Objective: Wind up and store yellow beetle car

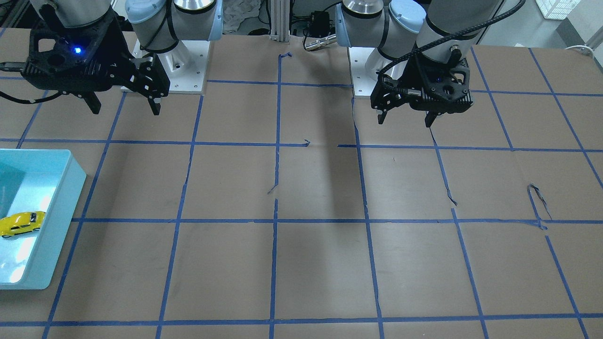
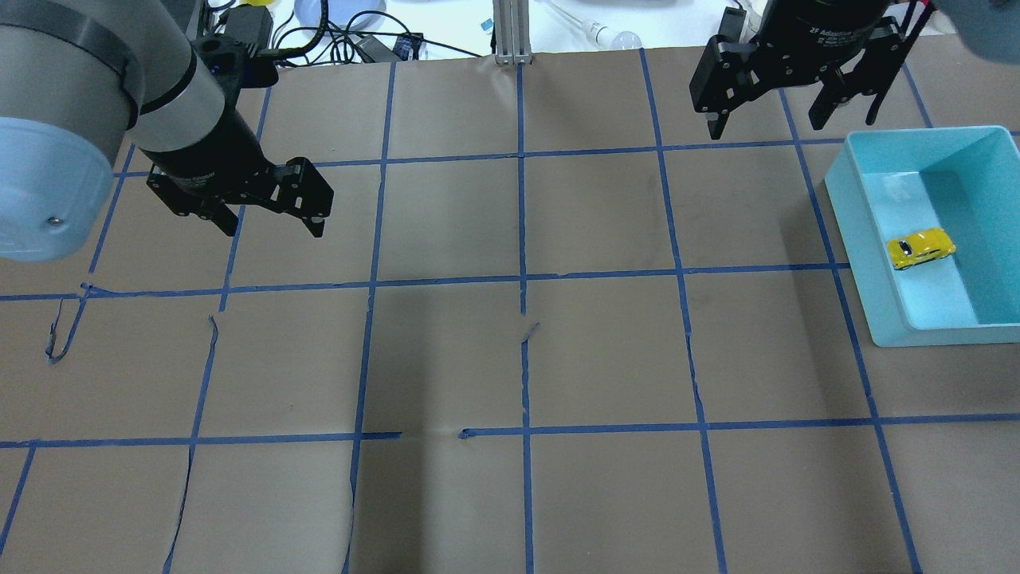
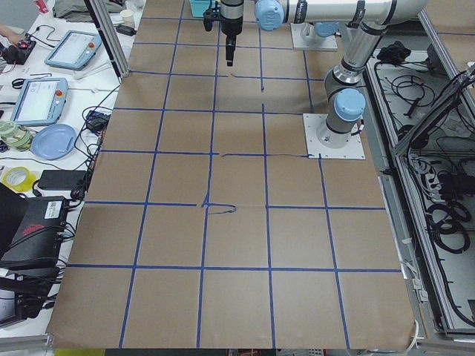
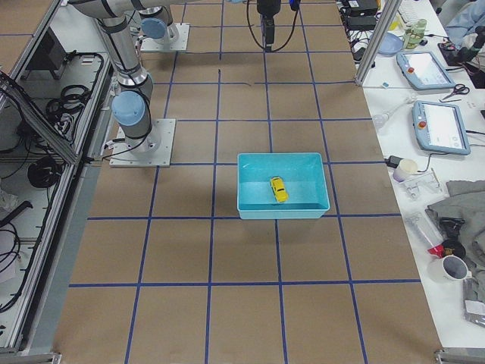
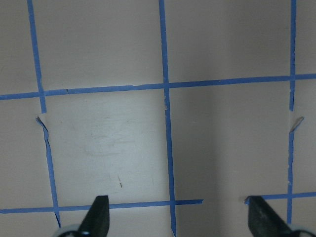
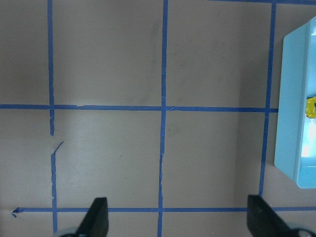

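One light-blue bin (image 2: 932, 335), yellow beetle car (image 2: 921, 248) inside — on its wheels

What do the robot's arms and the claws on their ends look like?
The left arm and right arm are silver-grey tubes with pale blue joint caps. The left tool and right tool are black, two thin prongs each. A ribbed black cable runs along the left arm; a blue light glows at the right wrist; the right tool bears white lettering.
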`<state>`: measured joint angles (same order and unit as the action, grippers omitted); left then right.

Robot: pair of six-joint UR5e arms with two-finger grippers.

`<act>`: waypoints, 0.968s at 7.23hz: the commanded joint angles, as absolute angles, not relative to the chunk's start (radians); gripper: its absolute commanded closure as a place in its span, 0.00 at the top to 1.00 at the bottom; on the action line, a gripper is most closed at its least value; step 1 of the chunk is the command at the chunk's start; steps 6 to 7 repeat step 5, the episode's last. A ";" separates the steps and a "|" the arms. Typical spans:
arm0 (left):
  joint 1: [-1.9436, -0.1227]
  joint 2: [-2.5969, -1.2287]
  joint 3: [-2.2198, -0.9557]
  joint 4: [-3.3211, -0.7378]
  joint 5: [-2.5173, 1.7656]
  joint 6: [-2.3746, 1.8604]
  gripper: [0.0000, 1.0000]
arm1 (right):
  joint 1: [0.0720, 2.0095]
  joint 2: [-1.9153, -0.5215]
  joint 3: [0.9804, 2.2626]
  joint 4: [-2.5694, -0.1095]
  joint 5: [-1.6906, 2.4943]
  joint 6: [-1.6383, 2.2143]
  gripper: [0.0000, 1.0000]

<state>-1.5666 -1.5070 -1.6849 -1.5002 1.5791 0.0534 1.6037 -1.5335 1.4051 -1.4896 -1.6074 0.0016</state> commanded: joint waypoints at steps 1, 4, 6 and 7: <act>-1.565 -1.506 -1.686 -1.500 1.577 0.052 1.00 | 1.606 -1.532 1.405 -1.494 -1.600 0.003 1.00; -1.566 -1.508 -1.683 -1.499 1.575 0.049 1.00 | 1.605 -1.529 1.405 -1.515 -1.598 0.006 1.00; -1.566 -1.508 -1.687 -1.500 1.575 0.041 1.00 | 1.606 -1.529 1.405 -1.516 -1.600 0.009 1.00; -1.566 -1.508 -1.687 -1.500 1.575 0.041 1.00 | 1.606 -1.529 1.405 -1.516 -1.600 0.009 1.00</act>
